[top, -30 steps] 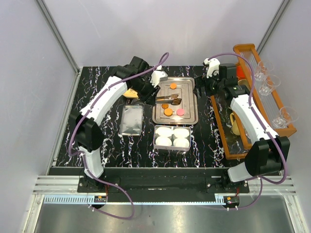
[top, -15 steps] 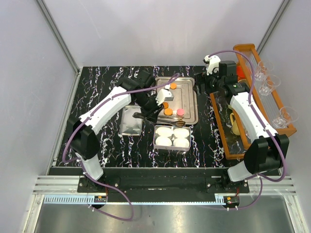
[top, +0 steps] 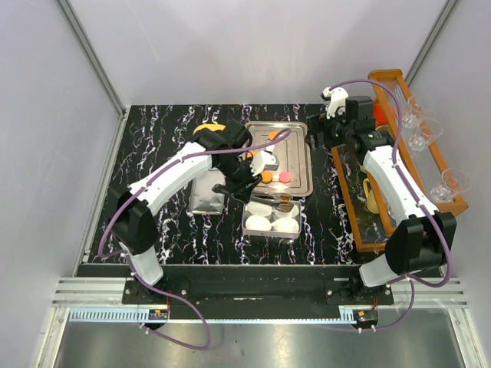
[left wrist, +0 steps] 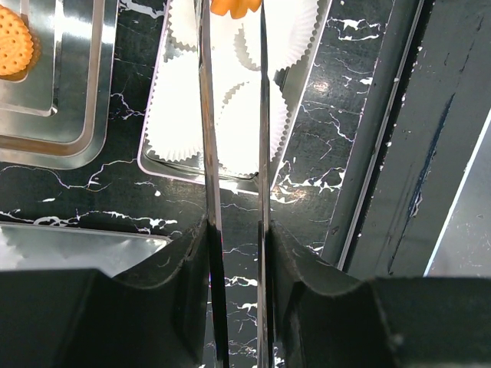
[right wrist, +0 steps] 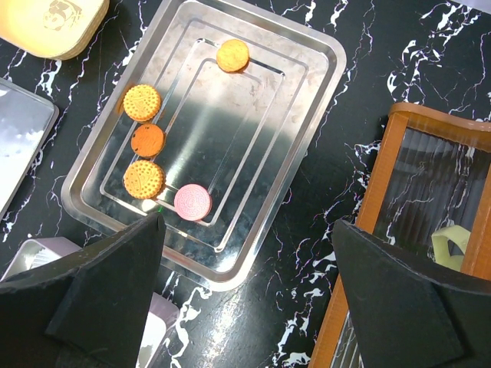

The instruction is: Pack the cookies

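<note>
Several cookies lie in the steel tray [right wrist: 303, 100]: orange ones [right wrist: 143, 178] and a pink one [right wrist: 192, 201]. My left gripper [top: 244, 184] is shut on metal tongs [left wrist: 209, 138]. The tong tips pinch an orange cookie [left wrist: 234, 6] above the small tin of white paper cups [left wrist: 249, 123], which also shows in the top view [top: 271, 217]. My right gripper [right wrist: 247, 224] is open and empty. It hovers above the tray's right far corner, and in the top view it [top: 331, 126] sits right of the tray.
A flat silver lid [top: 207, 190] lies left of the tin. A yellow-orange dish [top: 209, 129] sits behind it. Two wooden trays [top: 349, 195] stand at the right, with a pale mug [top: 370, 195] and several glasses [top: 420, 138].
My left gripper has swung from over the steel tray toward the near side. The tongs now hang over the tin of paper cups with an orange cookie. The right arm has barely moved.
</note>
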You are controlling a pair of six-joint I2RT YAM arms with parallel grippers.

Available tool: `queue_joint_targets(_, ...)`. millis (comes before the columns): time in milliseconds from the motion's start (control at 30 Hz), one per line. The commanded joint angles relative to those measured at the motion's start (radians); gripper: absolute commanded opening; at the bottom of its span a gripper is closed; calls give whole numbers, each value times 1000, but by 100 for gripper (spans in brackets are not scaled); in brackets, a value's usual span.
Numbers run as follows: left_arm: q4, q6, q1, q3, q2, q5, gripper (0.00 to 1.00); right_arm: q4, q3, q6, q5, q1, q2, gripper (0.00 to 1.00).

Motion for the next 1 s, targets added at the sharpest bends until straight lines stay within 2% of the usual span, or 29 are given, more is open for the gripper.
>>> queue_joint_targets(0,44,20,-16,6,-45,-12,0,23,-2,10,6,-3,-26,100)
queue_joint_targets(967,47,39,-25,33,37,-24,7,27,-13,6,6,-5,-32,100)
